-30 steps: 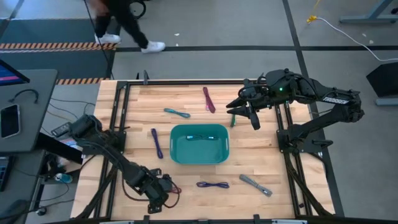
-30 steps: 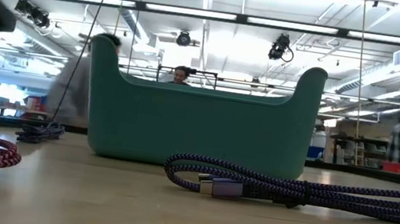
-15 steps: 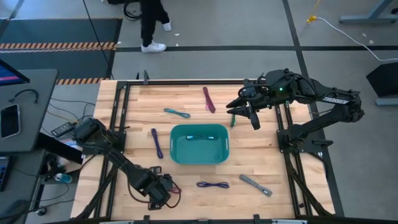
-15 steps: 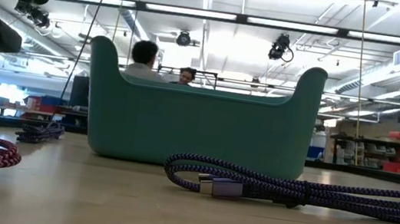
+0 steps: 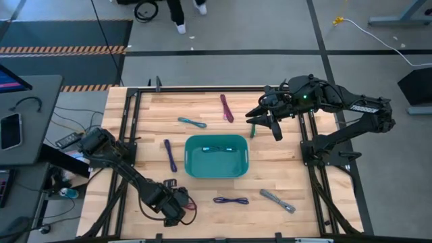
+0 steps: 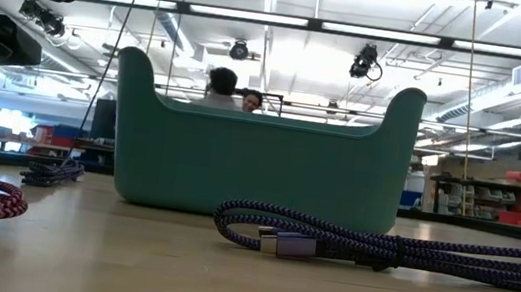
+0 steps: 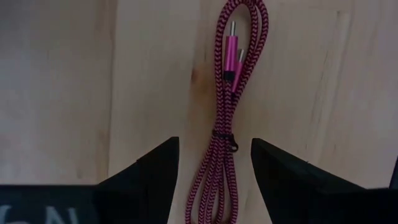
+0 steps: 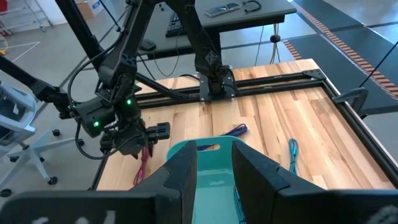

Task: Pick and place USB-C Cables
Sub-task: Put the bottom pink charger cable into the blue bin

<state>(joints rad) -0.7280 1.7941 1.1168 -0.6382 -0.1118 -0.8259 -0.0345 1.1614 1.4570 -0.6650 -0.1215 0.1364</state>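
The red USB-C cable [image 7: 227, 112] lies bundled on the table [image 5: 283, 169] near its front-left corner, between the spread fingers [image 7: 151, 171] of the left gripper [image 5: 179, 209], untouched. A teal cable [image 5: 216, 149] rests in the bin [image 5: 216, 171] at the table's centre. The right gripper [image 5: 260, 121] hovers spread near the back-right edge.
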